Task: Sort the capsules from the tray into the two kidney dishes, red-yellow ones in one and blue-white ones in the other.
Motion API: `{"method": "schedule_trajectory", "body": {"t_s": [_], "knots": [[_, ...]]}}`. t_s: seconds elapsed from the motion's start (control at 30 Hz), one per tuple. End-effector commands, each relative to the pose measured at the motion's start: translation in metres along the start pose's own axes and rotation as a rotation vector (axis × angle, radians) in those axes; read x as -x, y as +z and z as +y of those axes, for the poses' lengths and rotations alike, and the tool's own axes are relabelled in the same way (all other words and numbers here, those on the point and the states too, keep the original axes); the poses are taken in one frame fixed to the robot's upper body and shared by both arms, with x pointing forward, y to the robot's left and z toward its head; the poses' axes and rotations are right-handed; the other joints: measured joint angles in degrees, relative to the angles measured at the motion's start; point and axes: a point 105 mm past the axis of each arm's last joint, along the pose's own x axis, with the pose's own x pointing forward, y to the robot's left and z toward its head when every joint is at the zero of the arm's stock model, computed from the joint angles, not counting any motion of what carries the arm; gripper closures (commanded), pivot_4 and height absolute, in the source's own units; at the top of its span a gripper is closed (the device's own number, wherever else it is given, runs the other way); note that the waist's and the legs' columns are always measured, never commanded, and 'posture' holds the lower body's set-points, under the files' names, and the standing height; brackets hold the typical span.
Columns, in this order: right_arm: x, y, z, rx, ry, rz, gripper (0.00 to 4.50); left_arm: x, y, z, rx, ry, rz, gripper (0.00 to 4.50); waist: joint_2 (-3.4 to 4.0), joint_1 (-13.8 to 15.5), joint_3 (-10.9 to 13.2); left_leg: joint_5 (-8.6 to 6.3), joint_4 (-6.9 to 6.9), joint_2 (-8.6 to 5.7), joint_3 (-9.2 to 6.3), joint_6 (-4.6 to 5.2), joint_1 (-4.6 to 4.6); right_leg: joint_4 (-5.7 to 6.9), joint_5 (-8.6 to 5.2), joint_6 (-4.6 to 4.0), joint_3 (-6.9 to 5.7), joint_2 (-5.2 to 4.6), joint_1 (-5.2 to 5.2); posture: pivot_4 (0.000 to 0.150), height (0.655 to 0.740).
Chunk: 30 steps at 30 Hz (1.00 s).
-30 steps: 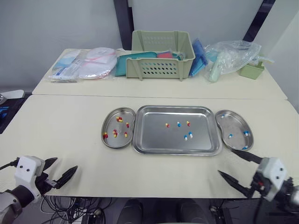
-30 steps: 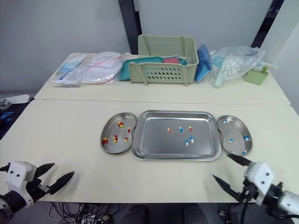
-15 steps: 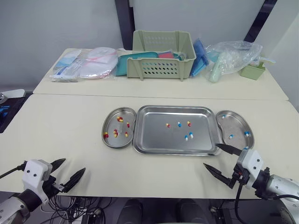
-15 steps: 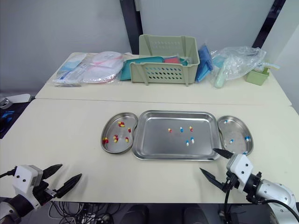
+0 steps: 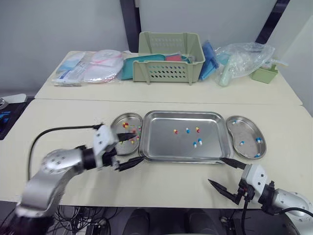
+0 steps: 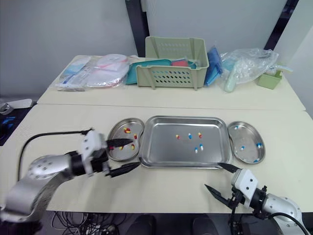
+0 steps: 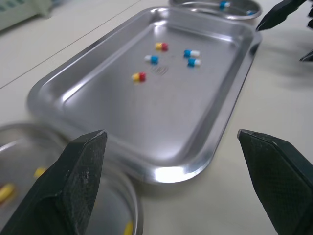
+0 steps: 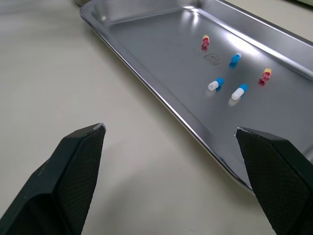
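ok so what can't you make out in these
- Left eye view: a finger of the left gripper crosses the left kidney dish, so its capsules can't be counted.
- Left wrist view: the right kidney dish is cut off by the picture's edge.
- Eye views: the basket hides most of its contents behind its walls.

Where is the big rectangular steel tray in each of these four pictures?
Left eye view: the rectangular steel tray sits near the middle.
Right eye view: tray near the middle again.
Left wrist view: tray just ahead of the left gripper.
Right wrist view: tray just ahead of the right gripper.
Shared landmark: five two-coloured capsules lying in it.
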Motion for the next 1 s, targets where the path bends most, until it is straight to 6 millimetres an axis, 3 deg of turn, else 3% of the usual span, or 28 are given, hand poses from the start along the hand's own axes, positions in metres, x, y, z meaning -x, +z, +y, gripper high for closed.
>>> {"method": "schedule_trajectory", "body": {"t_s": [0.03, 0.17, 0.33, 0.57, 1.0], "knots": [[-0.002, 0.009, 0.001, 0.026, -0.021, -0.039, 0.00, -0.029, 0.007, 0.010, 0.005, -0.003, -0.013, 0.47, -0.01, -0.12, 0.00, 0.00, 0.00, 0.00, 0.00, 0.00, 0.00, 0.01, 0.00, 0.00, 0.00, 0.01, 0.00, 0.150, 0.7400], [-0.003, 0.010, 0.003, 0.018, -0.041, -0.046, 0.00, -0.061, 0.016, 0.016, 0.017, 0.011, -0.017, 1.65, -0.01, -0.06, 0.00, 0.00, 0.03, -0.01, -0.01, 0.00, -0.04, -0.01, 0.00, 0.00, 0.01, 0.01, -0.02, 0.150, 0.7400], [-0.004, 0.010, 0.008, 0.005, -0.066, -0.048, 0.00, -0.091, 0.017, 0.024, 0.049, 0.090, -0.004, 1.65, 0.00, -0.01, 0.00, 0.01, 0.04, -0.02, -0.03, 0.00, -0.05, -0.01, 0.00, 0.00, 0.00, 0.01, -0.02, 0.150, 0.7400], [-0.004, 0.013, 0.015, -0.009, -0.081, -0.047, 0.00, -0.127, 0.007, 0.021, 0.093, 0.144, 0.049, 1.65, -0.01, 0.01, 0.00, 0.01, 0.07, -0.04, -0.05, -0.01, -0.07, -0.01, 0.00, 0.01, 0.00, 0.00, -0.02, 0.150, 0.7400], [-0.006, 0.018, 0.017, -0.029, -0.101, -0.048, 0.00, -0.157, -0.017, 0.023, 0.143, 0.181, 0.139, 1.65, -0.01, 0.14, -0.01, 0.01, 0.08, -0.05, -0.05, -0.01, -0.08, -0.02, 0.00, 0.01, -0.01, -0.01, -0.01, 0.150, 0.7400]]}}
